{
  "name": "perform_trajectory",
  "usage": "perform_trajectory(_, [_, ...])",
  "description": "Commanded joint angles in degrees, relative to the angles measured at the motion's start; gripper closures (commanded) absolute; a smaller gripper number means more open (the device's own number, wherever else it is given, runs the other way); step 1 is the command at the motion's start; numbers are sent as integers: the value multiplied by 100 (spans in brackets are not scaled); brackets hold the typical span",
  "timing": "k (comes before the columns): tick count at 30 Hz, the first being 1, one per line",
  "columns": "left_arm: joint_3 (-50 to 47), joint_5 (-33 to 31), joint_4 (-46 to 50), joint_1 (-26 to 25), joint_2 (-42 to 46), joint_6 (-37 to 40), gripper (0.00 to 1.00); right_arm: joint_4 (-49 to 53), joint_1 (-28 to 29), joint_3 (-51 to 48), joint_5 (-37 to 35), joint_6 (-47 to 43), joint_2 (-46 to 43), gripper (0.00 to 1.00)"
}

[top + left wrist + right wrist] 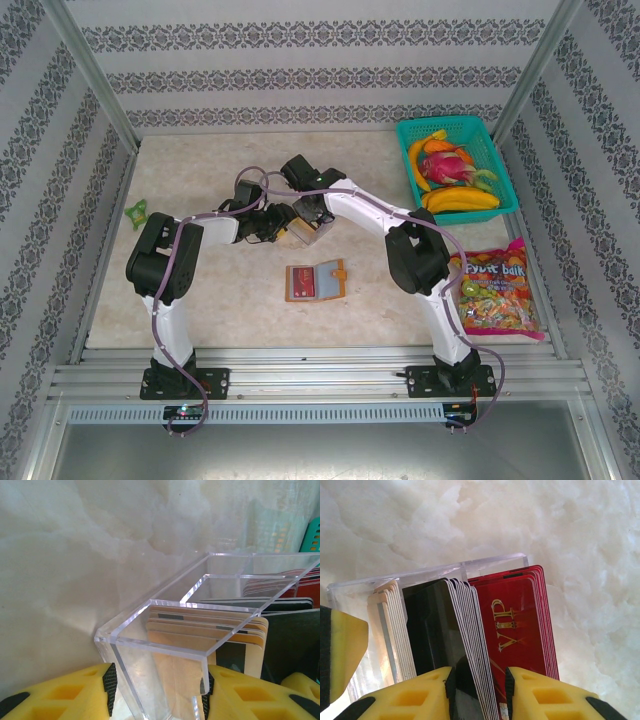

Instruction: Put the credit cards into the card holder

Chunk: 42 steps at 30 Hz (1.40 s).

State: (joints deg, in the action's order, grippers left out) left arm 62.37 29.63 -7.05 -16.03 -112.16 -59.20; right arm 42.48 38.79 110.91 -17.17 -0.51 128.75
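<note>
A clear plastic box [298, 232] at mid-table holds upright credit cards in three packs: tan [387, 625], black [427, 625] and red [515, 620]. My left gripper [158, 692] is part open around the tan-card end of the box [165, 630]. My right gripper [480, 692] stands over the box with its jaws either side of the black pack. A slim gap shows at the right pad [509, 690]. The orange-tan card holder [315, 281] lies open on the table nearer to me, a red card [303, 284] in its left half. In the top view both grippers meet at the box.
A teal basket [503, 170] of fruit stands at the back right, a bright candy bag [495, 295] at the right. A small green object [136, 211] lies at the left edge. Metal frame posts and patterned walls surround the table.
</note>
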Motion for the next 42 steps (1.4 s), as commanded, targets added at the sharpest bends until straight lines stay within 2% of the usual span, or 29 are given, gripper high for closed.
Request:
perform_trajectory(1, [-130,-94,90,38,-192,13,50,138,-20,161,-234,-92,-42,67])
perform_trajectory(5, [-143,-93,81,38,-186,5,50,139,-19,139,-215,-107,-56,70])
perform_trajectory(8, [-140,-84,81,32,-186,7,51,155,-19,144,-139,-102,-77,77])
perform_trajectory(10, [-138,-84,81,39,-190,5,51,312,-16,214,11,-32,-92,84])
perform_trajectory(13, [-112,-120,156,38,-183,90,51,278,-33,67,377,108,-255,88])
perform_trajectory(16, [-25,-169,334,34,-225,299,54,285,-106,-22,776,332,-324,88])
perform_trajectory(21, [311,-120,880,37,-457,795,59,232,-246,-190,928,556,-369,89])
perform_trajectory(25, [692,-136,1651,27,-692,1426,64,316,-413,-242,1219,738,-389,89])
perform_trajectory(29, [1247,-76,2463,-60,-1002,2217,70,389,-499,-401,1385,960,-525,88])
perform_trajectory(33, [1587,-3,2853,-238,-1144,2764,73,476,-504,-627,1278,1099,-755,85])
perform_trajectory(38, [1752,51,3007,-407,-1187,2894,75,770,-494,-707,541,1186,-905,69])
perform_trajectory(42, [1640,104,2966,-522,-1108,2771,75,878,-497,-755,504,1177,-967,66])
